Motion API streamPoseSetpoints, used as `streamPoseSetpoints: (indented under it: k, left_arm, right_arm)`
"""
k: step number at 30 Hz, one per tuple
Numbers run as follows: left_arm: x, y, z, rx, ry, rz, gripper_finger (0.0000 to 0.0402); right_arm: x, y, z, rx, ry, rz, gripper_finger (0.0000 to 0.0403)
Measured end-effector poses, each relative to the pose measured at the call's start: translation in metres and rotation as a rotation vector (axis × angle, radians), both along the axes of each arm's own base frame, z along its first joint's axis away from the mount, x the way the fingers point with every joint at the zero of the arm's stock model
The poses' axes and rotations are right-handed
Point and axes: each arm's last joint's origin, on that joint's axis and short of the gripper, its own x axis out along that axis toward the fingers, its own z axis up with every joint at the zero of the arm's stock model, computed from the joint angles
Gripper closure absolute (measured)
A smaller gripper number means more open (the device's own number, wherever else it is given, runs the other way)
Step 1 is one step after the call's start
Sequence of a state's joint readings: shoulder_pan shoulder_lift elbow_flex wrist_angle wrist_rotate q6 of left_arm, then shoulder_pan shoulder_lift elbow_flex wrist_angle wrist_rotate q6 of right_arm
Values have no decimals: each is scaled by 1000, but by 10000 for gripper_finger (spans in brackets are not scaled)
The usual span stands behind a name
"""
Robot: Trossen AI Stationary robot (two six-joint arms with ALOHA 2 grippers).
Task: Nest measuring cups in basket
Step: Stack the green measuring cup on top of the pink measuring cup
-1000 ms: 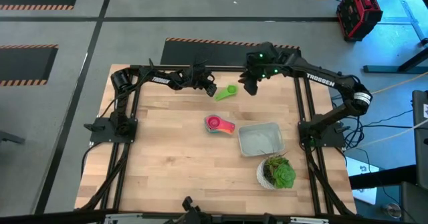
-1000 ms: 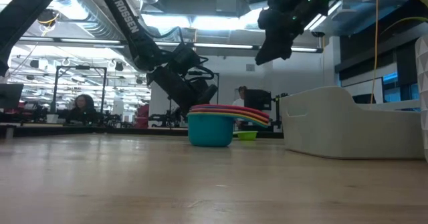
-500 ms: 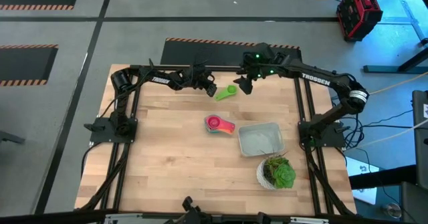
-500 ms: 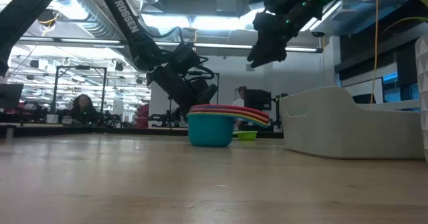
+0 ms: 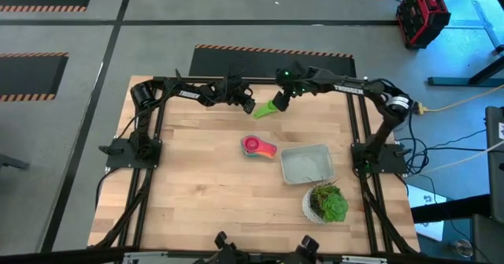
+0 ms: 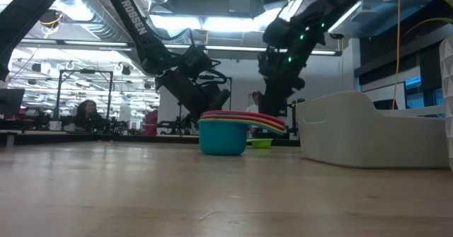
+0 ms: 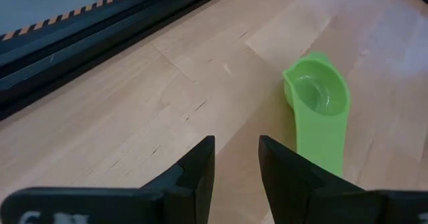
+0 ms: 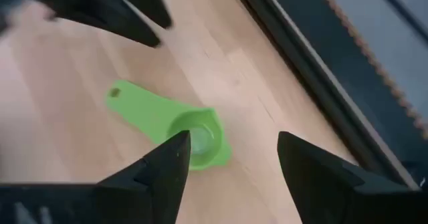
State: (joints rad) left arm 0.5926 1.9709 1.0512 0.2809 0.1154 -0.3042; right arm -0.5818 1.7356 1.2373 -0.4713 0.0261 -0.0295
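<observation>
Green measuring cup (image 5: 265, 109) lies alone near the far edge of the worktop (image 5: 197, 185), bowl up, handle flat on the wood; well apart from the basket (image 5: 306, 164). Stack of nested cups (image 5: 257, 146) sits on the worktop just beside the basket's left end, not in it; teal cup outermost in the low view. Right hand (image 5: 280, 102) is above the green cup's bowl end, fingers spread wide with the bowl between them in its wrist view; not touching. Left hand (image 5: 246, 105) waits just beside the cup's handle end, fingers a little apart, holding nothing. Judgement: cup is light, rigid plastic, smooth, likely to skid or tip if pushed from one side. Best hold looks to be across the bowl rim, or the flat handle pinched edgewise. Potted plant (image 5: 326, 203) stands near the basket, clear of the work.
</observation>
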Motion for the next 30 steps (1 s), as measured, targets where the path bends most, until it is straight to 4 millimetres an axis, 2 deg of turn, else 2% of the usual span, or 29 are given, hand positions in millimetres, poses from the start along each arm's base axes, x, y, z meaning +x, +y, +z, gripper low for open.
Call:
streamPoseSetpoints:
  k: [5, 12, 30]
  left_arm:
    - [0, 0, 0, 0, -1, 0, 292]
    - [0, 0, 0, 0, -1, 0, 292]
    - [0, 0, 0, -1, -1, 0, 292]
  right_arm:
    - [3, -11, -25, 107, 6, -59, 175]
    - [9, -16, -50, 136, 46, -65, 175]
    - [14, -22, -74, 150, 76, -79, 175]
